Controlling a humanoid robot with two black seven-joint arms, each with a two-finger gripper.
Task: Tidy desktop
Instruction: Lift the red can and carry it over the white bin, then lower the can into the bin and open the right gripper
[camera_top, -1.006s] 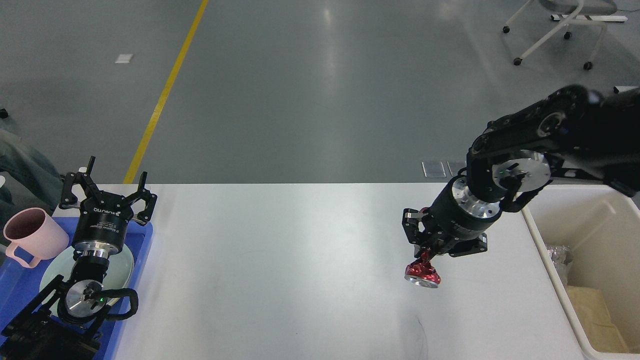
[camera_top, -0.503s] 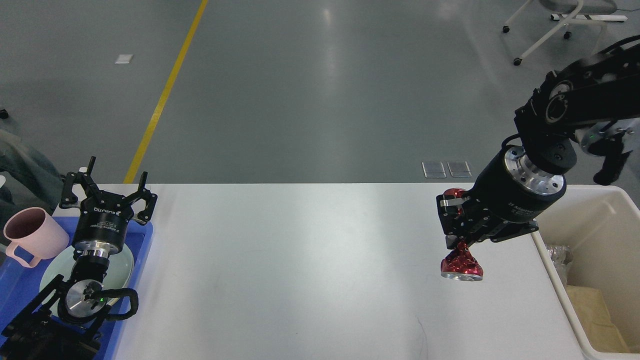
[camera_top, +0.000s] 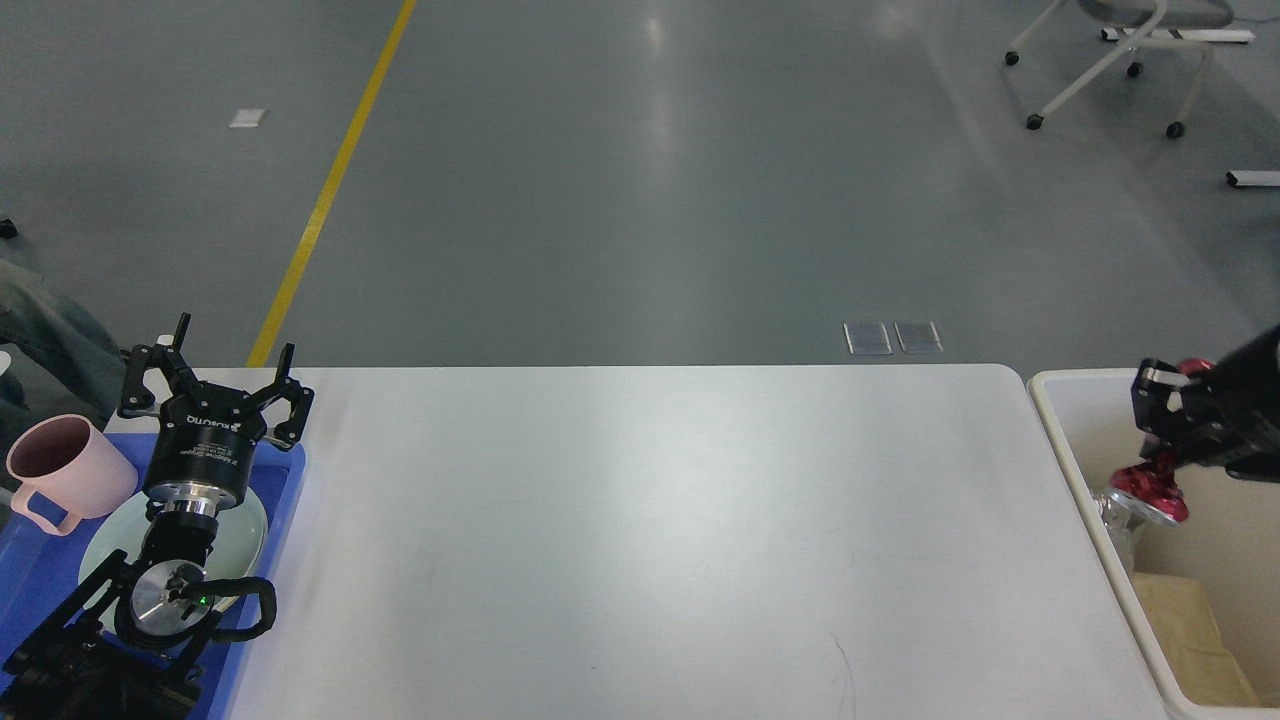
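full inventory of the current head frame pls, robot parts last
desktop: 1, white, centre, spans most of the lower frame
tray: 1, blue, left edge of the desktop
mug: 1, pink, on the tray, far left
plate: 1, pale green, on the tray, partly under the left arm
bin: 1, cream, off the desktop's right end
crushed can: 1, red and silver, held over the bin
clear crumpled plastic: 1, inside the bin by its left wall
tan paper: 1, inside the bin, near end
chair: 1, white, wheeled, floor top right
floor line: 1, yellow, floor left
left gripper: 1, black, open, above the tray
right gripper: 1, black, shut on the can, over the bin
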